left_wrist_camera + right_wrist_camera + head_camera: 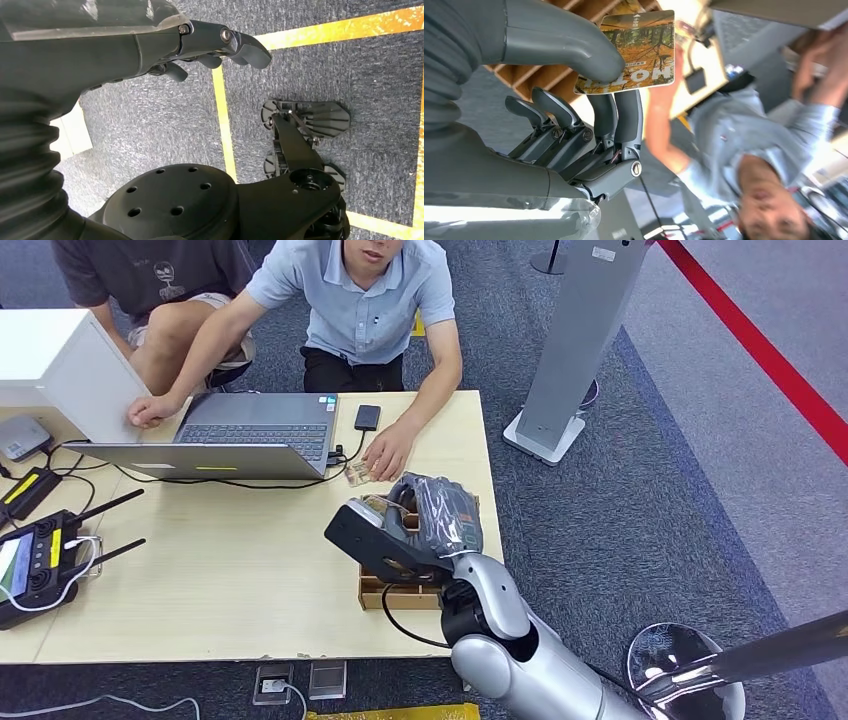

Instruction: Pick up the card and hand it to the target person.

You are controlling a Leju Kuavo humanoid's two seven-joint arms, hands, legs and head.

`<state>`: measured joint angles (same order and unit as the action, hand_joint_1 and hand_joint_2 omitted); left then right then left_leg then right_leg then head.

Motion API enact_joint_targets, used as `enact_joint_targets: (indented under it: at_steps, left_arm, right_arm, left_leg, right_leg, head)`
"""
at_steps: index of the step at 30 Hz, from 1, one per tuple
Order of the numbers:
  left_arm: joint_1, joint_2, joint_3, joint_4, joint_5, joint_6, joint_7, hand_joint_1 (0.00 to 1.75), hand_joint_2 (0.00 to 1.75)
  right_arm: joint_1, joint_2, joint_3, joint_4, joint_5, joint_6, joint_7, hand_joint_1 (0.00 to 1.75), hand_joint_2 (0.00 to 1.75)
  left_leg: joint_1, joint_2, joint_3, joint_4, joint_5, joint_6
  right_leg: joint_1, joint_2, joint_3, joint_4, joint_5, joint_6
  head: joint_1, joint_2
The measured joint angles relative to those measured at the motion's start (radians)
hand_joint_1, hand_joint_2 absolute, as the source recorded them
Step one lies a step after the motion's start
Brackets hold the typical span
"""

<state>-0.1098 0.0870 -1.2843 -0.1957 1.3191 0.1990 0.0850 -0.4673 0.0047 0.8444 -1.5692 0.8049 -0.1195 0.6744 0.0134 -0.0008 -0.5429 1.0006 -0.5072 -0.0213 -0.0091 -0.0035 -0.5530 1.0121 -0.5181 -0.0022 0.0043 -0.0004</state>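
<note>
So you have the pick-up done: the robot's right hand (574, 125) pinches the glossy orange-and-green printed card (634, 52) between its thick grey thumb and two darker fingers (624, 112), lifted off the light wooden slotted card box (400, 592) that sits near the edge of the pale plywood tabletop (220, 580). What you have left, judging from this, is the handover: carry the card forward to the person in the light-blue collared shirt (365, 305), whose hand (388, 452) rests on the tabletop just ahead of the robot's hand, apparently over another small card (357, 476).

Mind the card's surface. It looks thin, stiff and slick, with rounded corners, so the pinch sits on one edge only and could slip if you swing fast. The hand itself is smooth grey plastic over dark jointed fingers, with a ribbed rubbery cover and a clear film wrap at the wrist.

Your left hand (220, 47) hangs over dark speckled carpet (350, 65) with yellow tape lines (222, 125); its dark fingers are stretched out open, holding nothing.

A silver laptop (255, 430) and a small black phone-like slab (367, 417) lie beyond.
</note>
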Motion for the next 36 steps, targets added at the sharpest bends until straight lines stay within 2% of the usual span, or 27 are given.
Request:
enact_joint_targets:
  at_steps: [4,7,14,17,20,25,29,36]
  left_arm:
    - [0.0,0.0,0.003,0.0,-0.004,-0.002,-0.002,0.0,1.75]
    - [-0.002,0.0,0.003,0.0,-0.015,-0.008,-0.006,0.0,1.75]
    - [-0.015,-0.001,0.003,0.0,-0.046,-0.022,-0.015,0.0,1.75]
    - [-0.027,-0.002,0.002,0.0,-0.059,-0.029,-0.008,0.0,1.75]
    - [-0.035,-0.002,0.002,0.0,-0.064,-0.031,-0.003,0.0,1.75]
    - [-0.037,-0.002,0.002,0.0,-0.06,-0.029,-0.004,0.0,1.75]
    - [-0.032,-0.002,0.002,0.0,-0.053,-0.027,-0.003,0.0,1.75]
    - [-0.019,-0.002,0.001,0.0,-0.051,-0.02,0.006,0.0,1.75]
  right_arm:
    - [-0.01,-0.024,0.006,-0.047,-0.05,0.038,-0.058,1.75,1.75]
    - [-0.054,-0.021,0.026,-0.01,-0.097,0.078,-0.156,1.75,1.75]
    - [-0.239,0.076,0.082,0.324,-0.235,0.061,-0.474,1.75,1.75]
    - [-0.337,0.114,0.094,0.495,-0.269,0.041,-0.549,1.75,1.75]
    - [-0.422,0.139,0.109,0.639,-0.225,0.025,-0.541,1.75,1.75]
    - [-0.519,0.16,0.146,0.827,-0.115,-0.034,-0.425,1.75,1.75]
    - [-0.552,0.164,0.16,0.923,-0.115,-0.05,-0.39,1.75,1.75]
    - [-0.577,0.165,0.169,1.017,-0.122,-0.062,-0.378,1.75,1.75]
  left_leg:
    - [0.0,0.0,-0.001,0.0,0.0,0.0]
    - [0.0,0.0,-0.001,0.0,0.0,0.0]
    - [0.0,-0.001,-0.001,0.0,0.002,0.0]
    - [0.0,-0.001,-0.001,0.0,0.002,0.0]
    - [0.0,-0.001,-0.001,0.0,0.002,0.0]
    - [0.0,-0.001,-0.002,0.0,0.002,0.0]
    - [0.0,-0.001,-0.002,0.0,0.002,0.0]
    - [0.0,-0.001,-0.001,0.0,0.002,0.0]
  right_leg:
    - [0.0,0.0,0.0,0.0,0.0,0.0]
    - [0.0,0.0,0.001,0.0,0.0,0.0]
    - [0.0,-0.001,0.001,0.002,0.0,0.0]
    - [0.0,-0.002,0.001,0.002,0.0,0.0]
    - [0.0,-0.002,0.001,0.002,0.0,0.0]
    - [0.0,-0.002,0.0,0.002,0.001,0.0]
    - [0.0,-0.002,0.0,0.001,0.001,0.0]
    - [0.0,-0.001,0.0,0.001,0.001,0.0]
  head:
    - [0.0,0.0]
    - [-0.001,0.0]
    - [-0.001,0.0]
    - [-0.001,0.0]
    - [0.0,0.0]
    - [0.001,0.0]
    - [0.0,0.0]
    - [-0.001,0.0]
